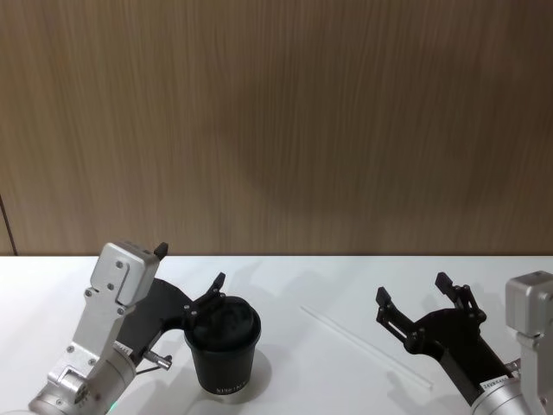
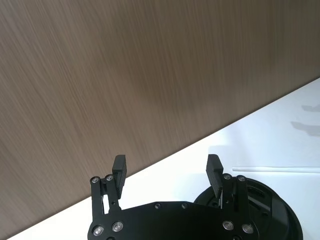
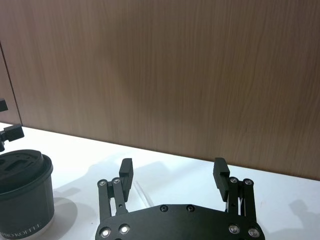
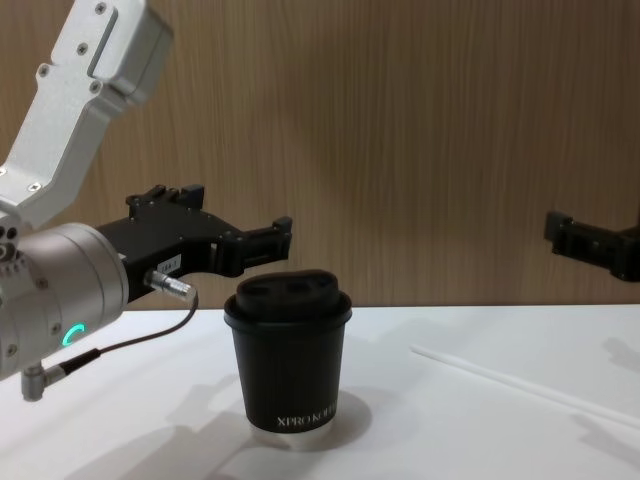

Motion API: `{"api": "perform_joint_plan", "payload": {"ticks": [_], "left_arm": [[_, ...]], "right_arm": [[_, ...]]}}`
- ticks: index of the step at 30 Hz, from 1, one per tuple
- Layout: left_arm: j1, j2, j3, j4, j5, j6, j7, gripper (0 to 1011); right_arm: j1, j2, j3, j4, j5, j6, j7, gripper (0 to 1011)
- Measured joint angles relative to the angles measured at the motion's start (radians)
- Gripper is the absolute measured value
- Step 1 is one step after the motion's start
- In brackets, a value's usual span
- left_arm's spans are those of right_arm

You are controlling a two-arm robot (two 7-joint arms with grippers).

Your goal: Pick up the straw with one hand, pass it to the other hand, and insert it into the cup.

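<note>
The straw (image 1: 367,347) lies ungrasped on the counter (image 1: 294,281). The spread right pincer (image 1: 413,290) hovers nearby and needs to lower astride it. The spread left pincer (image 1: 190,265) hangs by the coffee cup (image 1: 223,359).

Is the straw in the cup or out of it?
Out: the straw lies flat on the table, right of the lidded cup.

open table (image 1: 298,380) around straw (image 1: 365,347), cup (image 1: 223,350) well left, wall (image 1: 276,121) behind

A white table (image 1: 285,285) stands against a brown wood-grain wall (image 1: 276,121), evenly lit.
</note>
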Motion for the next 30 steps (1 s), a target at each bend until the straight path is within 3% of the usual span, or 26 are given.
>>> {"api": "perform_joint_plan", "payload": {"ticks": [20,30], "left_arm": [[0.0,0.0,0.0,0.0,0.0,0.0,0.0,1003],[0.0,0.0,0.0,0.0,0.0,0.0,0.0,1003]], "right_arm": [[0.001,0.0,0.001,0.0,0.0,0.002,0.001,1001],[0.04,0.017,0.018,0.011,0.026,0.059,0.039,1001]]}}
